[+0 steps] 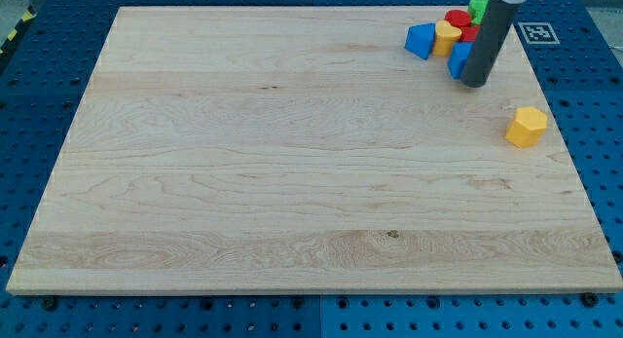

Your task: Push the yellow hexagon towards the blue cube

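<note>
The yellow hexagon [527, 127] lies alone near the board's right edge. My tip [476, 83] rests on the board above and to the left of it, a clear gap away. A blue block [458, 59], which looks like a cube, sits right against the rod's left side and is partly hidden by it. The rod comes down from the view's top right.
A tight cluster sits at the top right beside the rod: another blue block [420, 40], a small yellow block [447, 34], two red blocks [458, 18] and a green block [478, 7]. The wooden board [292, 182] lies on a blue pegboard. A marker tag [534, 32] is at the top right.
</note>
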`<state>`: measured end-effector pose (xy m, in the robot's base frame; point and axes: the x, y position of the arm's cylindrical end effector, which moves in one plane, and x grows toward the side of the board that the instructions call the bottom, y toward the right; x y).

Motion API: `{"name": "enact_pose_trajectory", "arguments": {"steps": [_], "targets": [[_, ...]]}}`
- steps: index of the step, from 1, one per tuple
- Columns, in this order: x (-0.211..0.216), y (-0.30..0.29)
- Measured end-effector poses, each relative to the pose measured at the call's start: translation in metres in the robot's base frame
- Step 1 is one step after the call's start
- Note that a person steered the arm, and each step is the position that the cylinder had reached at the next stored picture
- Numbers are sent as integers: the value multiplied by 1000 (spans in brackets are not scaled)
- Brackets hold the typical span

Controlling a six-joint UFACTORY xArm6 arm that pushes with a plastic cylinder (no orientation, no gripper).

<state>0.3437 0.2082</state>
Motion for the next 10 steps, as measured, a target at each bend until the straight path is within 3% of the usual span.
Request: {"name": "enact_pose_trajectory", "arguments": {"steps": [2, 3, 4, 6, 7, 10], "targets": [[-16, -1], [4, -6], [34, -17], [151, 10], [151, 51], [127, 46]]}}
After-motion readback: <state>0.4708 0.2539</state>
